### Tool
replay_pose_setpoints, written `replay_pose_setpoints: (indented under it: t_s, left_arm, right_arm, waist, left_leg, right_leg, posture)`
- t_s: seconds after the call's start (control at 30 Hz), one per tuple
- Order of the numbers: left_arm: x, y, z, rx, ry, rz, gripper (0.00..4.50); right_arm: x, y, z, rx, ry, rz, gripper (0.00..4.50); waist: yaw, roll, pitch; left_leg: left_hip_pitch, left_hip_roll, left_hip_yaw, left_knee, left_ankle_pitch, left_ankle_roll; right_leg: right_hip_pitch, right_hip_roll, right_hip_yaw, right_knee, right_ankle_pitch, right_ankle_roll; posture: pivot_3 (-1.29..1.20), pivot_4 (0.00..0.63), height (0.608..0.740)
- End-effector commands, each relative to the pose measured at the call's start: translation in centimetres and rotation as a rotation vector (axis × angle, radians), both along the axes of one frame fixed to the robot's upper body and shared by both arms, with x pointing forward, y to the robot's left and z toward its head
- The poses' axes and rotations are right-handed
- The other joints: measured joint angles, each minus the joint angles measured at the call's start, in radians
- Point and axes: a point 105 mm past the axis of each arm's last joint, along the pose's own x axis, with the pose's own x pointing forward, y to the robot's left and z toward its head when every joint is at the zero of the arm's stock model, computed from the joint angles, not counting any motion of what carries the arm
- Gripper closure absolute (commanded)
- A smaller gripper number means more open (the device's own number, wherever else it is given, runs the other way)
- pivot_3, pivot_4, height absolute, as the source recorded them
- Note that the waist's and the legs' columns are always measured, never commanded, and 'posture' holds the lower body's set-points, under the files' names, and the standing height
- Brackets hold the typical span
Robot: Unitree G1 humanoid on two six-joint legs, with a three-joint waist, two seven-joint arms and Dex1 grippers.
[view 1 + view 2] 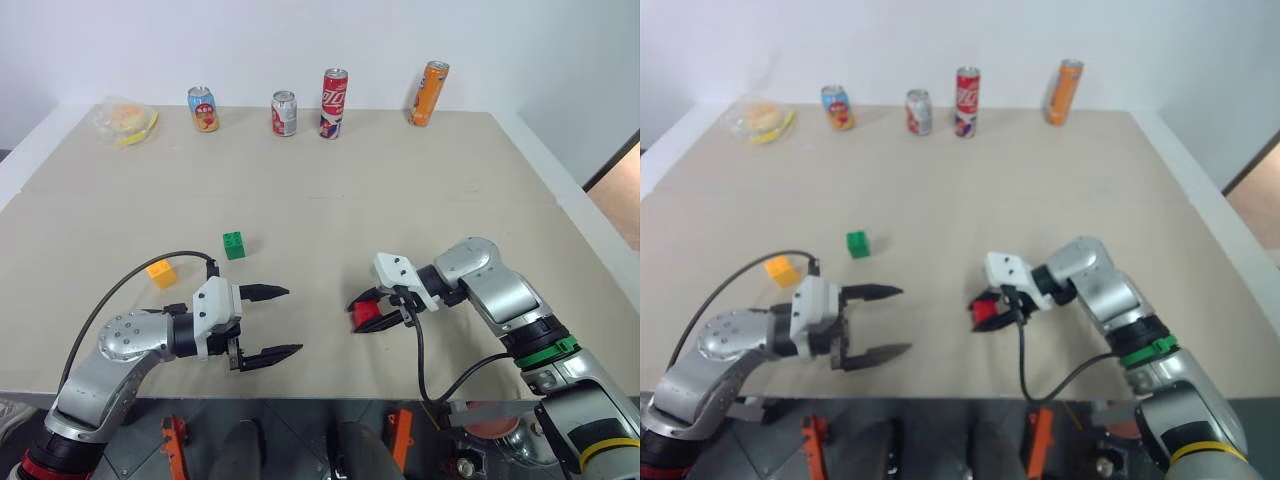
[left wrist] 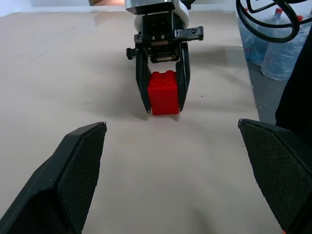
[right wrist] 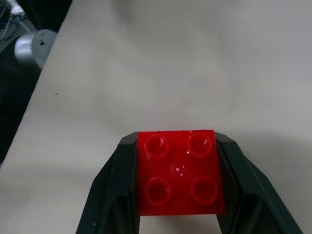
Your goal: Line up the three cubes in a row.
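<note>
Yellow-orange cube (image 1: 160, 272) and green cube (image 1: 234, 244), studded, loose on the beige table (image 1: 330, 190) ahead of left gripper (image 1: 270, 322), fingers spread wide. Red cube (image 3: 178, 172), four studs plain from right wrist, pinched in right gripper (image 1: 372, 312) near front edge.

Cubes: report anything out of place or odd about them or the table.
Nothing is damaged or spilled. The cubes are simply not in a row: the green cube and yellow-orange cube sit apart on the table, and the red cube is clamped in the right pincer. The left pincer is open and empty.
</note>
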Motion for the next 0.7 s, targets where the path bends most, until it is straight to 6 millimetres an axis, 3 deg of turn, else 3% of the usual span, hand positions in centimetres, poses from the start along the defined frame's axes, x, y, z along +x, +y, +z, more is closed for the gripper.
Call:
replay_pose_setpoints:
  t_s: [0.03, 0.23, 0.5, 0.7]
  left_arm:
    - [0.1, -0.3, 1.0, -0.024, -0.054, -0.003, 0.0]
    - [0.2, -0.3, 1.4, -0.04, -0.061, 0.013, 0.0]
    - [0.4, -0.3, 1.6, -0.052, -0.06, 0.009, 0.0]
    - [0.7, -0.5, 1.9, -0.055, -0.063, -0.005, 0.0]
  right_arm:
    - [1.4, 0.0, 1.6, 0.034, -0.114, -0.09, 3.21]
    - [1.9, -0.6, 2.0, 0.061, -0.167, -0.214, 3.21]
    - [-1.0, -0.2, 2.1, 0.097, -0.088, -0.176, 3.21]
    - [-1.2, -0.2, 2.0, 0.094, -0.082, -0.179, 3.21]
  waist:
    - [0.0, 0.0, 0.0]
    - [0.001, 0.0, 0.0]
    - [0.001, 0.0, 0.0]
    - [0.001, 0.0, 0.0]
  left_leg:
    - [0.0, 0.0, 0.0, 0.0, 0.0, 0.0]
    - [-0.001, 0.0, 0.0, 0.0, 0.0, 0.0]
    - [-0.008, 0.0, 0.0, 0.0, 0.0, 0.0]
    - [-0.007, 0.0, 0.0, 0.001, 0.0, 0.001]
  right_leg:
    - [0.0, 0.0, 0.0, 0.0, 0.001, 0.0]
    - [-0.001, 0.0, 0.0, 0.0, 0.002, -0.001]
    - [-0.007, 0.001, 0.001, 0.0, 0.0, 0.002]
    - [-0.006, 0.001, 0.001, 0.0, 0.001, 0.002]
  posture:
    - [0.0, 0.15, 0.74]
    - [0.0, 0.15, 0.74]
    - [0.0, 0.15, 0.74]
    - [0.0, 0.15, 0.74]
